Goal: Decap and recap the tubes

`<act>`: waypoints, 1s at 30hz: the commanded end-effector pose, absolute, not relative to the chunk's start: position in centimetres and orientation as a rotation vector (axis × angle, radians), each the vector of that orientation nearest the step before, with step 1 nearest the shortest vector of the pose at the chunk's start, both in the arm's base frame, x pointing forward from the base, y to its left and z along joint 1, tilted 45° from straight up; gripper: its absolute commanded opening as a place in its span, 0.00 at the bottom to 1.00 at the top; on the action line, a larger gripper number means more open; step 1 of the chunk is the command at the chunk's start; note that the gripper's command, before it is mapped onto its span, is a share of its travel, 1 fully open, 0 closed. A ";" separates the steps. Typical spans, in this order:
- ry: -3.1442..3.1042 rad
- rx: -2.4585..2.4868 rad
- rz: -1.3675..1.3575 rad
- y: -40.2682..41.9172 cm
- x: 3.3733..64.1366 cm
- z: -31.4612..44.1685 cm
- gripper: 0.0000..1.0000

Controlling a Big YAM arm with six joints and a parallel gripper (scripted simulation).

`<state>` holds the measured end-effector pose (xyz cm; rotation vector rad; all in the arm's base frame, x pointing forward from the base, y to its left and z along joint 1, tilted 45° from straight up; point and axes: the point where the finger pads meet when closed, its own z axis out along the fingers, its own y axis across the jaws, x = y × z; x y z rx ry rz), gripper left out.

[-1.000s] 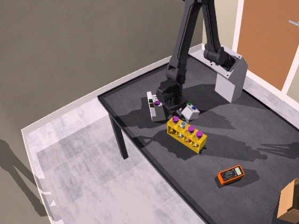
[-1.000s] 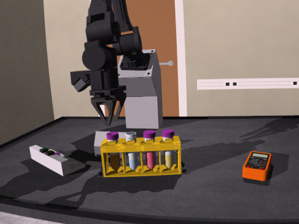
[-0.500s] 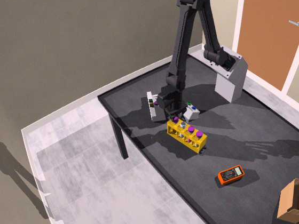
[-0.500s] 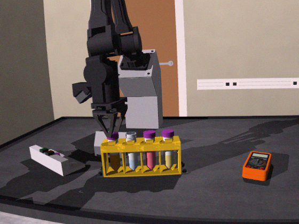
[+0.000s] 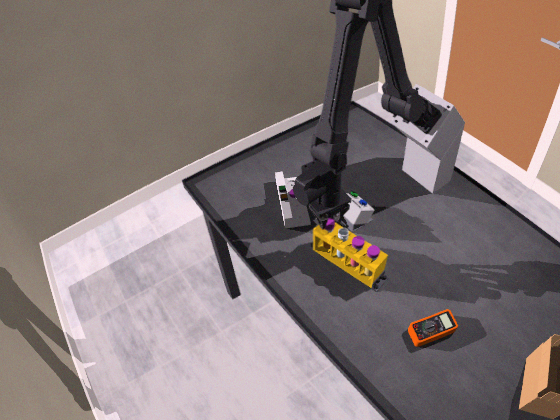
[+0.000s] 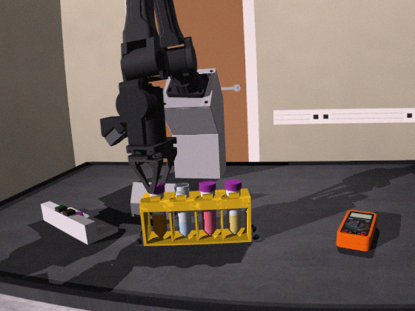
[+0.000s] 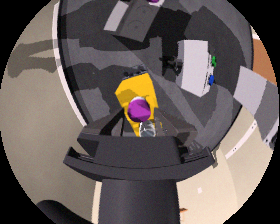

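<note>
Top view: A yellow decapping station stands at center frame, purple caps topping tube 1, tube 2 and tube 4, while tube 3 stands bare-mouthed. Up and left, the white cap tray bears one purple cap. The gripper reaches down to tube 4.

Exterior view: Tube 4, brown inside, is leftmost in the station, upright beneath the gripper, whose fingers are parted about halfway at its cap. An orange multimeter lies at lower right.

Wrist view: The cap of tube 4 sits between the parted fingers at center, unclamped; whether either finger touches it cannot be told. At upper right is the pale housing with its green and blue keys.
</note>
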<state>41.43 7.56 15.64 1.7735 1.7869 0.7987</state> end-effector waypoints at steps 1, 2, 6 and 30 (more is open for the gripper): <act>1.757 1.772 0.819 7.2 42.7 16.4 0.49; 1.757 1.771 0.819 7.2 42.7 16.4 0.49; 1.757 1.768 0.822 7.3 43.0 16.4 0.49; 1.929 1.491 0.720 7.3 42.7 17.0 0.00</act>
